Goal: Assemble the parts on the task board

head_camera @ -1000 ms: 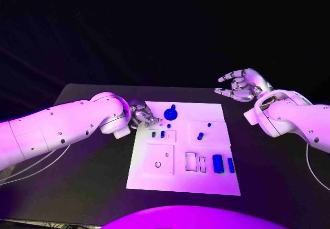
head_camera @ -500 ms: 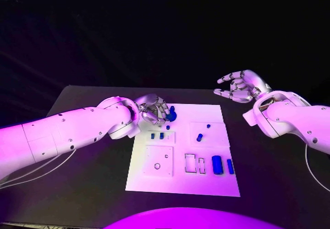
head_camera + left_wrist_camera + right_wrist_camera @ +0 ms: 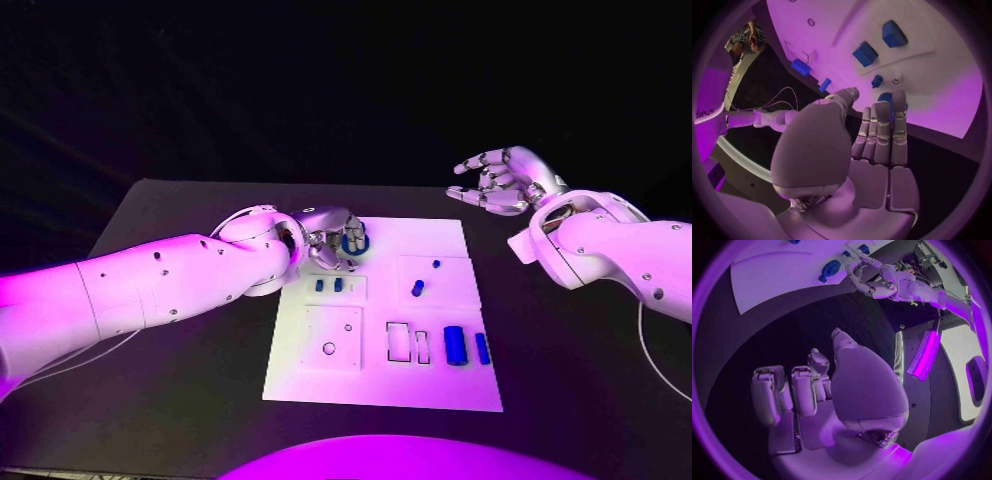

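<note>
Step in hand, as I judge it: picking up the round blue part (image 3: 356,241) at the far left corner of the task board (image 3: 433,385). The left hand (image 3: 333,237) is over that part, fingers extended down towards it. In the left wrist view the fingers (image 3: 899,120) lie straight and close together with the part's blue edge (image 3: 885,98) showing just behind the fingertips. The hand does not have hold of it, but I cannot tell whether the fingers touch it or are still just above it.

The right hand (image 3: 500,180) hangs above the table off the board's far right corner, well apart from every part, fingers loosely curled and spread, holding nothing. Right wrist view agrees: the fingers (image 3: 804,390) are apart and nothing lies in the palm.

Next move, my judgement: lower the hand if needed, close thumb against fingers on the round part and confirm a secure pinch before lifting, then carry it to its seat on the board. The piece is low and flat, so a slip is the risk.

Count from the head view, blue parts on the board:
- round part under the left hand: one
- small upright pieces (image 3: 329,285) in the left middle recess: two
- small pegs (image 3: 418,288) in the right upper panel: two
- long blocks (image 3: 456,345) near the right edge: two, one wide and one narrow

Hands: two. Board: one.
</note>
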Controlling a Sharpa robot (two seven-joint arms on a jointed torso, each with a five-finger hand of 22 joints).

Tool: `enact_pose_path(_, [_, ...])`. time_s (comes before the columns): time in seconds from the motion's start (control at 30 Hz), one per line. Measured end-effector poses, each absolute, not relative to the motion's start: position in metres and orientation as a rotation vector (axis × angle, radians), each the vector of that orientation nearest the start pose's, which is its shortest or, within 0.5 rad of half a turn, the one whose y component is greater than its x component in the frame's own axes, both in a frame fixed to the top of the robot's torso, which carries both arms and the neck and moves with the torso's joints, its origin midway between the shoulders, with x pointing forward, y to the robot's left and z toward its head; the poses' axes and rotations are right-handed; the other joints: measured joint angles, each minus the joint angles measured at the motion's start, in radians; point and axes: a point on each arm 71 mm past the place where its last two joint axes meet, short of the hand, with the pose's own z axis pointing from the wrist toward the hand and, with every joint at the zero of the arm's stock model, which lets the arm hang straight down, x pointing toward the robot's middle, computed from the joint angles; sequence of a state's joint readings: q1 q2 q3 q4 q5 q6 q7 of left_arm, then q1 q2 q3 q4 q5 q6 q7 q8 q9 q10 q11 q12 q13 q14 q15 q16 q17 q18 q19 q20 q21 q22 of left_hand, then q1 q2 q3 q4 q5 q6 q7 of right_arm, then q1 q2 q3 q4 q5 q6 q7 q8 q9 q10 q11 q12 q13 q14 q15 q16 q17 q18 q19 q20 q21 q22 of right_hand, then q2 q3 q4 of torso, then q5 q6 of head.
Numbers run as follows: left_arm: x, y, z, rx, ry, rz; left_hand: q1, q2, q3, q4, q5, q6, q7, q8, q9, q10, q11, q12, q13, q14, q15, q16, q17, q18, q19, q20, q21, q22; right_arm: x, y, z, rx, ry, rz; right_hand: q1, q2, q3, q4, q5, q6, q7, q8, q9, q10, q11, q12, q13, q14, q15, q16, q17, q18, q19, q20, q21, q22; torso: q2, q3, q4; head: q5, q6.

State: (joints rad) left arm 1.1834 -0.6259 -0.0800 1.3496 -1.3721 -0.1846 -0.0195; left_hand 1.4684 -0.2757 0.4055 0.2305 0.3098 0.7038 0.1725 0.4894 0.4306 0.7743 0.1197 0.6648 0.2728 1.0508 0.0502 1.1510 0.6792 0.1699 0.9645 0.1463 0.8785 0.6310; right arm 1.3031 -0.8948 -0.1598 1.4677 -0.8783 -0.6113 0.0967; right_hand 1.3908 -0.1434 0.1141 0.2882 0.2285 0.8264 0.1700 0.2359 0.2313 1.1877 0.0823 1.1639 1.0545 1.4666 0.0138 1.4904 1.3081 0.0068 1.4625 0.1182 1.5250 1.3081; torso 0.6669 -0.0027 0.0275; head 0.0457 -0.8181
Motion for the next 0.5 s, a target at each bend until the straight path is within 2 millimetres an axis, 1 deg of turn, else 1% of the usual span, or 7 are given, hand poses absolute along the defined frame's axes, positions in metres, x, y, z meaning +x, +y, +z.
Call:
enact_pose_path(0.1, [0.4974,0.1284,-0.2245,0.285,1.831,-0.770,0.000,0.000,0.000,0.000,0.000,0.022,-0.004,0.000,-0.011,0.000,0.000,-0.001,-0.009,0.004,0.004,0.019,0.010,0.000,0.000,0.000,0.007,0.007,0.5019,-0.2577,-0.1646,0.374,1.454,0.811,0.000,0.000,0.005,0.000,0.000,0.000,0.000,0.000,0.000,0.000,0.000,-0.003,-0.004,0.000,0.000,-0.005,0.000,0.000,0.004,-0.004,-0.005,0.000,0.000,0.0000,0.0000,-0.001,-0.001])
enact_pose_path(0.2, [0.4965,0.1261,-0.2260,0.321,1.837,-0.753,0.000,0.000,0.000,0.000,0.000,0.041,-0.009,-0.001,-0.020,0.000,0.000,-0.006,-0.016,0.015,0.001,0.036,0.022,0.000,0.000,0.000,0.014,0.012,0.5018,-0.2575,-0.1645,0.374,1.454,0.812,0.000,0.000,0.005,0.000,0.000,0.000,0.000,0.000,0.000,-0.004,0.003,-0.005,-0.009,0.000,0.000,-0.005,0.000,0.000,0.004,-0.004,-0.005,0.000,0.000,0.0000,-0.0001,-0.001,-0.001])
enact_pose_path(0.27, [0.4962,0.1251,-0.2269,0.339,1.842,-0.741,0.000,0.000,0.000,0.000,0.000,0.057,-0.011,-0.011,-0.033,0.012,0.000,-0.006,-0.024,0.043,0.000,0.066,0.052,0.000,0.000,0.000,0.026,0.021,0.5018,-0.2575,-0.1645,0.373,1.454,0.813,0.000,0.000,0.005,0.000,0.000,0.000,0.000,0.000,0.000,-0.007,0.000,-0.011,-0.015,0.000,0.000,-0.005,0.000,0.000,0.004,-0.004,-0.005,0.000,0.000,0.0000,-0.0001,-0.001,-0.002])
enact_pose_path(0.47, [0.4966,0.1244,-0.2297,0.377,1.861,-0.703,0.000,0.000,0.002,0.002,0.000,0.058,-0.010,-0.015,-0.045,0.016,-0.002,-0.006,-0.032,0.050,0.000,0.085,0.067,0.000,0.000,0.000,0.034,0.028,0.5016,-0.2572,-0.1644,0.372,1.453,0.815,0.000,0.000,0.005,0.000,0.000,0.000,0.000,0.000,0.000,-0.011,0.003,-0.017,-0.020,0.000,0.000,-0.005,0.000,0.000,0.004,-0.004,-0.005,0.000,-0.001,0.0004,-0.0001,-0.001,-0.003])
enact_pose_path(0.5, [0.4969,0.1243,-0.2301,0.381,1.864,-0.698,0.000,0.000,0.003,0.003,0.000,0.062,-0.010,-0.015,-0.047,0.020,-0.005,-0.006,-0.034,0.055,-0.002,0.089,0.070,0.000,0.000,0.000,0.035,0.030,0.5016,-0.2572,-0.1644,0.372,1.453,0.815,0.000,0.000,0.005,0.000,0.000,0.000,0.000,0.000,0.000,-0.011,0.003,-0.017,-0.020,0.000,0.000,-0.005,0.000,0.000,0.004,-0.004,-0.005,0.000,-0.001,0.0005,-0.0001,-0.001,-0.003])
